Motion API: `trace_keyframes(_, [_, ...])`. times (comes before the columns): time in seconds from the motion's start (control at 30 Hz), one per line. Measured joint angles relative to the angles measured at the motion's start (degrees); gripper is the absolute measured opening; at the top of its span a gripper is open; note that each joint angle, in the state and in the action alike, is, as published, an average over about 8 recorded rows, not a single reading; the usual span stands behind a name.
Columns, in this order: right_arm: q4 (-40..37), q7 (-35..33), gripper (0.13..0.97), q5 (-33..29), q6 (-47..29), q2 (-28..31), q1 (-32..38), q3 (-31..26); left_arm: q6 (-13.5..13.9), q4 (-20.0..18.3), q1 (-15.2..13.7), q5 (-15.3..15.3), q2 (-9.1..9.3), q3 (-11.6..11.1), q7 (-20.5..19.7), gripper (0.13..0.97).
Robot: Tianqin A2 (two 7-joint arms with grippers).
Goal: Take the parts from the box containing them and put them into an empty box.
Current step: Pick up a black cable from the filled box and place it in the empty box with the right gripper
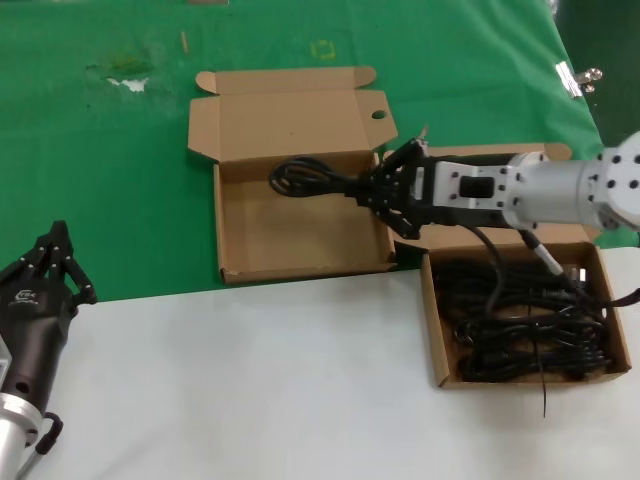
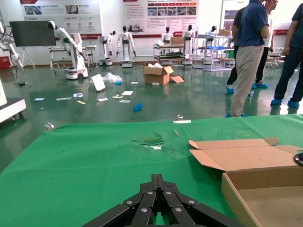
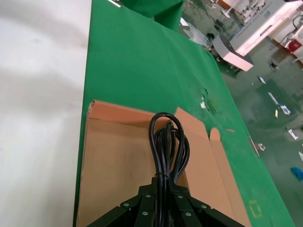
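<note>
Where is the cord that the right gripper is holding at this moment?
In the head view, the cord hangs from the right gripper over the far part of the empty box, left of the full box.

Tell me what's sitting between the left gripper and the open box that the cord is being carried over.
Nothing: in the head view only bare white table and green cloth separate the left gripper from the empty box.

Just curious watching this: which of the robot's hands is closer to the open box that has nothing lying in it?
The right hand: it holds a cord over the empty box. The left hand waits off to that box's side.
</note>
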Motion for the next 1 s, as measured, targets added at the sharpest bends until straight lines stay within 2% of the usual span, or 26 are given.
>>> trace_keyframes(0.33, [-11.93, -9.29, 0.168, 1.72, 2.07, -6.94, 3.89, -0.8, 0.0, 0.0, 0.0, 0.0, 0.0, 0.0, 0.0, 0.14])
trace_keyframes(0.6, [-23.92, -20.68, 0.168, 4.2, 4.3, -12.49, 7.23, 0.28, 0.0, 0.0, 0.0, 0.0, 0.0, 0.0, 0.0, 0.14])
trace_keyframes(1.0, [-38.0, -34.0, 0.168, 6.91, 6.27, -17.86, 10.75, 2.5, 0.0, 0.0, 0.0, 0.0, 0.0, 0.0, 0.0, 0.14])
